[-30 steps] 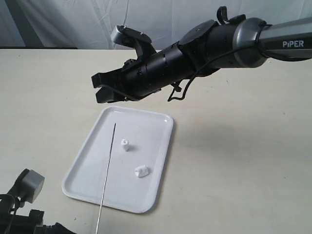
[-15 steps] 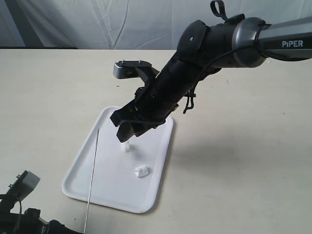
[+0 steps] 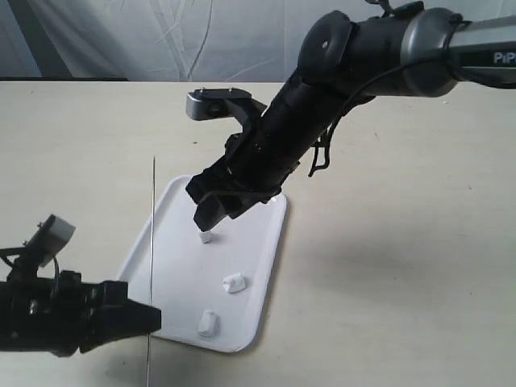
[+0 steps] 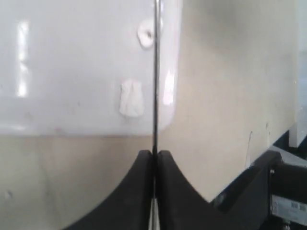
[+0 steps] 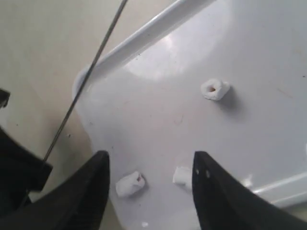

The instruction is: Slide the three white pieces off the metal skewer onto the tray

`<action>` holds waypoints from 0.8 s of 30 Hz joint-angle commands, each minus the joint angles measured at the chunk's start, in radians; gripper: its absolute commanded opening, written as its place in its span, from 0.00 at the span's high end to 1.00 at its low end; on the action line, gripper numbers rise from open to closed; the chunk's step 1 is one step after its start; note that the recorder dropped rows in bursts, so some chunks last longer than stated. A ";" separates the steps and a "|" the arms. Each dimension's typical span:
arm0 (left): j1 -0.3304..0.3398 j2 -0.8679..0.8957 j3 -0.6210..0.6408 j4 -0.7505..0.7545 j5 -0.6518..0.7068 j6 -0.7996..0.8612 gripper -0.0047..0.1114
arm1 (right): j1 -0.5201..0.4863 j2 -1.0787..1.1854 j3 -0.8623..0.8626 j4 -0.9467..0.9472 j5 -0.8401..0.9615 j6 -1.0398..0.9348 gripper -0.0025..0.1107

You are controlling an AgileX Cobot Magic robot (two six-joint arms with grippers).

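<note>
The three white pieces lie loose on the tray: one just under my right gripper, one mid-tray, one by the near rim. The right gripper is open, low over the tray, holding nothing. In the right wrist view its gripper frames two pieces, with the third piece farther off. My left gripper is shut on the metal skewer, which points bare and roughly level across the tray's left side. In the left wrist view the skewer extends from that gripper.
The tray sits on a beige table with a pale cloth backdrop behind. The right arm reaches over from the upper right. The left gripper's dark body shows in the right wrist view, next to the skewer.
The right gripper dropped from above the tray's far end to just over it. The left gripper moved forward, keeping the skewer roughly level. A third white piece now lies near the tray's near rim.
</note>
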 commanded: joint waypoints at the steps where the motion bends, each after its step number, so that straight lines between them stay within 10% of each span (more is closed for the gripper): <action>1: -0.003 -0.003 -0.114 0.171 -0.085 -0.180 0.96 | -0.001 -0.088 -0.008 -0.059 0.079 0.011 0.54; 24: -0.003 0.456 -0.412 0.437 -0.016 -0.342 0.96 | -0.001 -0.627 -0.008 -0.078 0.303 0.070 0.60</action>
